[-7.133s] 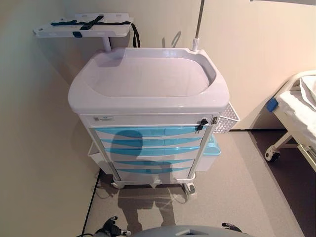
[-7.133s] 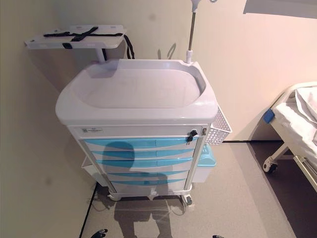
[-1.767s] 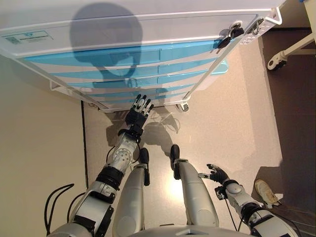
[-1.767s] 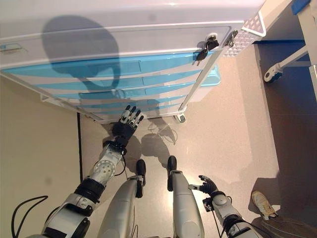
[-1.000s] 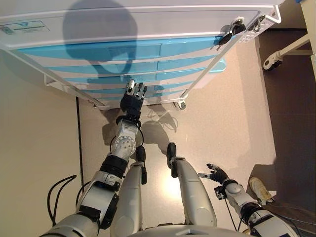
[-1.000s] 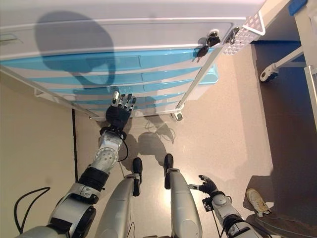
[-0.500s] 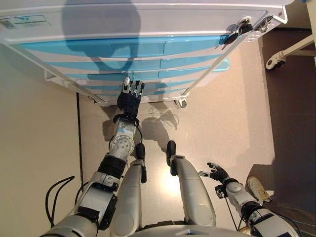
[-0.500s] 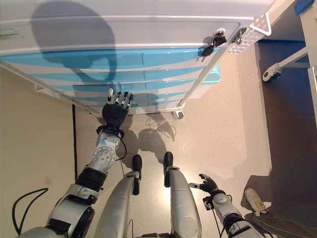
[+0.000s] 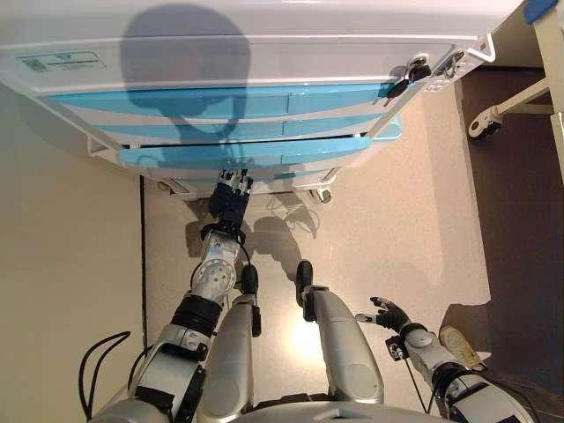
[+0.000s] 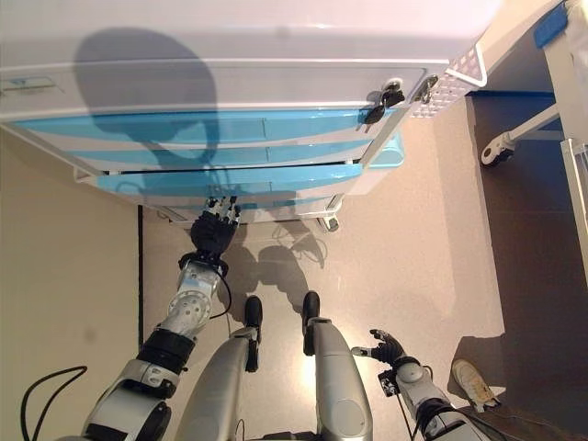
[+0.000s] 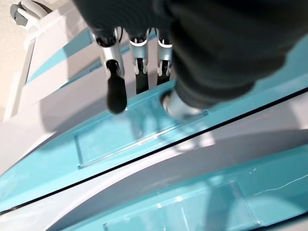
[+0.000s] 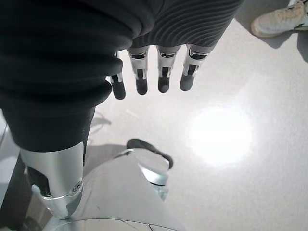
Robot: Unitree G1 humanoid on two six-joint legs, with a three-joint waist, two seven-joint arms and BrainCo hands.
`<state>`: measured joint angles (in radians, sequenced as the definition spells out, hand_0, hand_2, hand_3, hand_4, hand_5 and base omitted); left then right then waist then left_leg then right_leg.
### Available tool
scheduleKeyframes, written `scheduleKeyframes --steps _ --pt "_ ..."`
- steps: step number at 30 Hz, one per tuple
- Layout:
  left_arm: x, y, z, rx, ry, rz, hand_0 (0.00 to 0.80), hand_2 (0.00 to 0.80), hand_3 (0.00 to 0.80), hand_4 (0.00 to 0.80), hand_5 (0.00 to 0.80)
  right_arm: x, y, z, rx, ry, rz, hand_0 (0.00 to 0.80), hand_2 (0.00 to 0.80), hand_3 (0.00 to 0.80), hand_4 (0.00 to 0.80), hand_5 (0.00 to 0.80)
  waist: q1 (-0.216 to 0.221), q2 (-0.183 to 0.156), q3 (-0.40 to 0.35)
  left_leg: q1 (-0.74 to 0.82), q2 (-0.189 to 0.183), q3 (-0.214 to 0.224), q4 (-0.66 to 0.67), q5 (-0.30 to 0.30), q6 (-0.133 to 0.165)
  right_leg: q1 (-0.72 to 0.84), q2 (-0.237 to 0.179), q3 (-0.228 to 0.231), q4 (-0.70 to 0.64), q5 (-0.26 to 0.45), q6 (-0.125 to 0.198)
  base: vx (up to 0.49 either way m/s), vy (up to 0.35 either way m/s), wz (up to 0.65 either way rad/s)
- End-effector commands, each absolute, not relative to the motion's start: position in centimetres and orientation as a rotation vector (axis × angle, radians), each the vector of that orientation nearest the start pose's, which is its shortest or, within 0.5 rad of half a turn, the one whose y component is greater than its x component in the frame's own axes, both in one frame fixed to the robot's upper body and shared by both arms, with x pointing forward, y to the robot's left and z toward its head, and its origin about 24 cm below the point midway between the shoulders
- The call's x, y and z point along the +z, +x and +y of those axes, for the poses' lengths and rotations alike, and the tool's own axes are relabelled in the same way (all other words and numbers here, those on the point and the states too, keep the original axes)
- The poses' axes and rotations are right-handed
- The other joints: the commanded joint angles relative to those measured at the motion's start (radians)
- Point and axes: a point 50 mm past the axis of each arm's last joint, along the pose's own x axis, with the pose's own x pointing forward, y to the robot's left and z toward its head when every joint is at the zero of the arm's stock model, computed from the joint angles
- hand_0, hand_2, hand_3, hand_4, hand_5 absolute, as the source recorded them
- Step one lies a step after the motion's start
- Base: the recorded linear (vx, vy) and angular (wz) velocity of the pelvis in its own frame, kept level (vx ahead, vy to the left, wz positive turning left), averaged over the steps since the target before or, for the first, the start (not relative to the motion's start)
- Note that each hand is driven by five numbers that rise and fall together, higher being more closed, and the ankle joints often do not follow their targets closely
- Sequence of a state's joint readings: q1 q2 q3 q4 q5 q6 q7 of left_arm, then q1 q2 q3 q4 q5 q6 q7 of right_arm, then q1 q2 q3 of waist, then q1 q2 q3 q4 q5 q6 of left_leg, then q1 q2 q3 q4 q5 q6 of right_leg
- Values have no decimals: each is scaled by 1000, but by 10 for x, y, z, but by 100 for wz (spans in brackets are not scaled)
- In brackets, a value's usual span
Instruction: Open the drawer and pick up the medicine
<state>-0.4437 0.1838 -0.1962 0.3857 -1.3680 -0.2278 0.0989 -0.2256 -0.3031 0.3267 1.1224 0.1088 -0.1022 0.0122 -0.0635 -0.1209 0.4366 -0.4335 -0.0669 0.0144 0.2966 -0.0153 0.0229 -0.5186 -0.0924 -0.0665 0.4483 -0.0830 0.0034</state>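
Under drawer (image 9: 247, 152) left hand (image 9: 229, 201), person's shoe (image 9: 460, 345) right

a hospital room: a blue-drawered medical cart (image 9: 264, 97) stands beside a wheeled bed (image 9: 520, 88).

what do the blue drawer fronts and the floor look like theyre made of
The drawer fronts look like moulded plastic, turquoise and glossy: the left wrist view shows soft reflections and a clear label window set into one. The floor looks like smooth vinyl or linoleum sheet, beige with a slight sheen: a bright light spot reflects off it in the right wrist view. Neither can be told for certain from looks.
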Motion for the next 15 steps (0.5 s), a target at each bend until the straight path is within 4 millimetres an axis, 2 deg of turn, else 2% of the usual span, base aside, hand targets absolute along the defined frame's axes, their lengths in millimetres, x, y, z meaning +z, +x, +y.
scheduleKeyframes --steps 1,11,15 --pt "197 332 135 -340 -1096 -542 800 800 800 800 800 -136 158 -236 119 -430 981 0 0 0 0 0 36 9 -102 -65 -27 -28 34 -20 4 5 -12 -3 -117 132 55 0 0 0" --pt "185 330 136 -325 -1079 -491 800 800 800 800 800 -136 160 -231 127 -433 976 0 0 0 0 0 46 0 -95 -38 -33 -38 -4 0 10 12 -19 -5 -99 127 56 0 1 0" --pt "174 327 140 -300 -1086 -467 800 800 800 800 800 -135 161 -231 119 -437 969 0 0 0 0 0 56 5 -88 -35 -37 -45 7 -1 9 18 -22 -11 -77 112 53 3 -7 7"
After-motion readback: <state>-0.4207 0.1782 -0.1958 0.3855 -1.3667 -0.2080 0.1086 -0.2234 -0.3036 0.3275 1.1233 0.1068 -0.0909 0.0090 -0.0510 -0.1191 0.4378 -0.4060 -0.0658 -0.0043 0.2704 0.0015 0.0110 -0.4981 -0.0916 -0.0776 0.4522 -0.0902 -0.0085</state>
